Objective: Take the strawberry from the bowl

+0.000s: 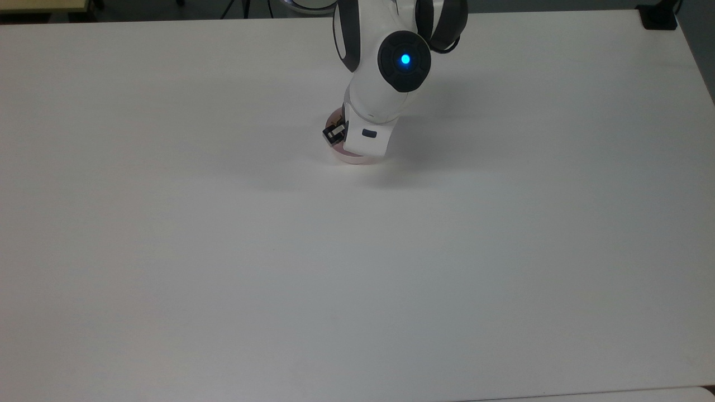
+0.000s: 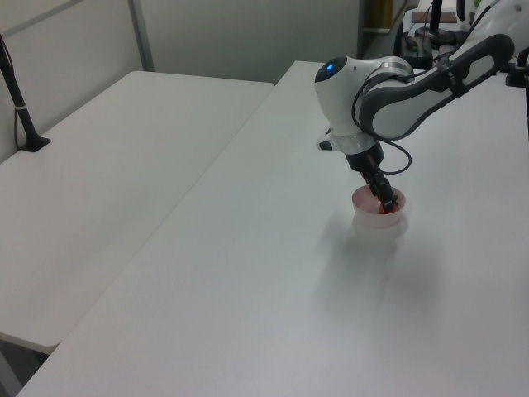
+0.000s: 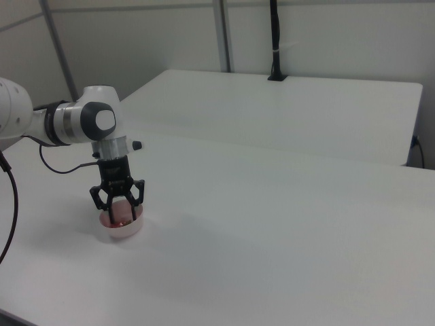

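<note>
The pale pink bowl (image 3: 123,231) stands on the white table (image 1: 357,279), below the arm's wrist. My gripper (image 3: 119,206) points down over it and is open, its black fingers (image 3: 101,202) spread about half as wide as the bowl. The strawberry (image 3: 119,215) shows as a red patch inside the bowl, between the fingers. In the left view the gripper (image 2: 386,203) reaches into the bowl (image 2: 378,226) and a bit of red strawberry (image 2: 382,210) shows beside it. From above, the white hand covers most of the bowl (image 1: 353,159); one black finger (image 1: 334,133) sticks out on the top view's left.
A second white table (image 2: 99,190) stands alongside, with a black pole (image 2: 18,95) clamped to it. A black cable (image 3: 12,210) hangs from the arm. A dark block (image 1: 659,18) sits at the table's far corner, on the top view's right.
</note>
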